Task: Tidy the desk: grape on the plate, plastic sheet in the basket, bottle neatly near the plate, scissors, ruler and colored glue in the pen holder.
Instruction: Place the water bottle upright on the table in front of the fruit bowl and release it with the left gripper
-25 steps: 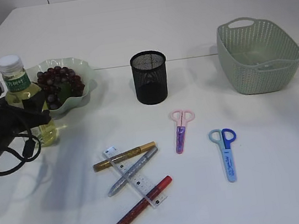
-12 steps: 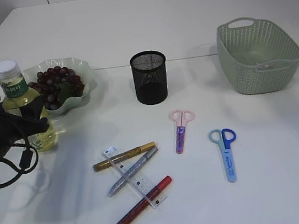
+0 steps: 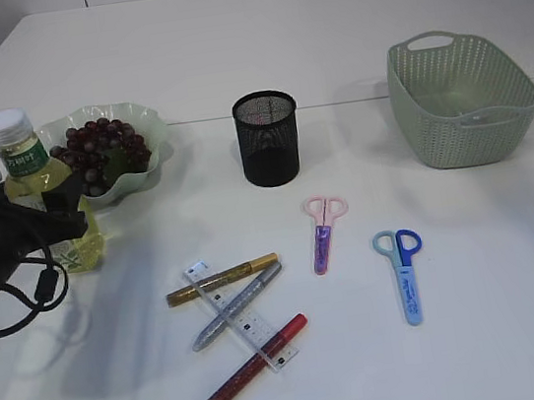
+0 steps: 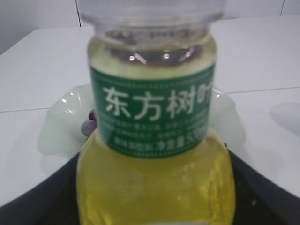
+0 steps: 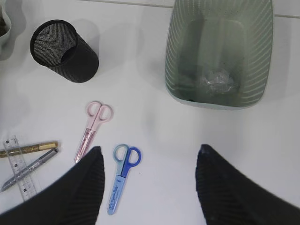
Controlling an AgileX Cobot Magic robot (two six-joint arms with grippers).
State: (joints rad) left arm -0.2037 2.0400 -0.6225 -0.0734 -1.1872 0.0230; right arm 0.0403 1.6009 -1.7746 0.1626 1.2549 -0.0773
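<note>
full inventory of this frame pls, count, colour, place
Clear plastic bottle of yellow liquid: 1, green label, white cap, upright beside plate, far left.
Pale green wavy plate: 1, back left, holds dark purple grapes.
Black mesh pen holder: 1, centre back.
Green woven basket: 1, back right; crumpled clear plastic sheet inside.
Scissors: 2, pink, blue, centre right.
Glitter glue pens: 3, gold, silver, red, front centre.
Clear ruler: 1, across the pens.
Left gripper: black, around bottle.
Right gripper: black, open, above table.

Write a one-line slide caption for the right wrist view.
Open right gripper hovers above blue scissors and pink scissors, with the pen holder and the basket holding crumpled plastic sheet beyond.
</note>
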